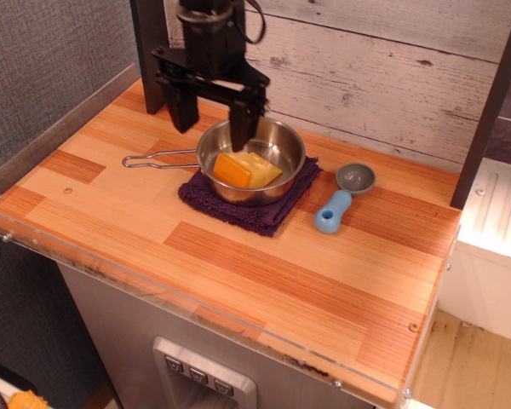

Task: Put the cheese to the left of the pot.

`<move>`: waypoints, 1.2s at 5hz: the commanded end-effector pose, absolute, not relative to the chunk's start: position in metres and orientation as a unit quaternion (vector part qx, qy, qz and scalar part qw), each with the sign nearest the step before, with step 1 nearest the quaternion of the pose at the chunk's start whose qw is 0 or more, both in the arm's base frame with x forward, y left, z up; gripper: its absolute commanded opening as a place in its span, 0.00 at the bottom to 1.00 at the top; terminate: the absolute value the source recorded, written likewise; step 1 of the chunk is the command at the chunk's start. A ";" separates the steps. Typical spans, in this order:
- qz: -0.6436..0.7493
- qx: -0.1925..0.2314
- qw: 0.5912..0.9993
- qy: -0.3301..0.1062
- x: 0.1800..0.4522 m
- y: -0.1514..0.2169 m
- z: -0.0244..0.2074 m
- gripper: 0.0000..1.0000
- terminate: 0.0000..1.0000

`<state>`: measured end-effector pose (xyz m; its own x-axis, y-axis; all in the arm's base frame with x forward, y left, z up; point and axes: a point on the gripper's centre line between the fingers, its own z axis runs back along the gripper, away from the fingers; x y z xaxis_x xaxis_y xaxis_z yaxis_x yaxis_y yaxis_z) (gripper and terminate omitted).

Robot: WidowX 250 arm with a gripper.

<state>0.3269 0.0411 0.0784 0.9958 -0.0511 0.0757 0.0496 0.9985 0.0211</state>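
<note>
The cheese (pixel 246 169), an orange and pale yellow wedge, lies inside the shiny steel pot (pixel 283 145). The pot sits on a dark purple cloth (pixel 238 209), its thin wire handle (pixel 157 159) pointing left. My black gripper (pixel 213 126) hangs open and empty above the pot's back left rim. One finger (pixel 244 126) is over the pot's inside just behind the cheese. The other finger (pixel 182 111) is outside the pot to the left. Neither touches the cheese.
A small grey-and-blue scoop (pixel 341 197) lies right of the pot. The wooden tabletop (pixel 264 273) has a grey wall along its left side and a plank wall behind. A dark post (pixel 487 111) stands at the right edge.
</note>
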 end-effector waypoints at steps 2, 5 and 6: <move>-0.041 0.021 0.997 -0.053 0.340 0.031 0.070 1.00 0.00; -0.032 0.030 0.998 -0.035 0.346 0.035 0.050 1.00 0.00; -0.030 0.027 0.998 -0.040 0.346 0.035 0.052 0.00 0.00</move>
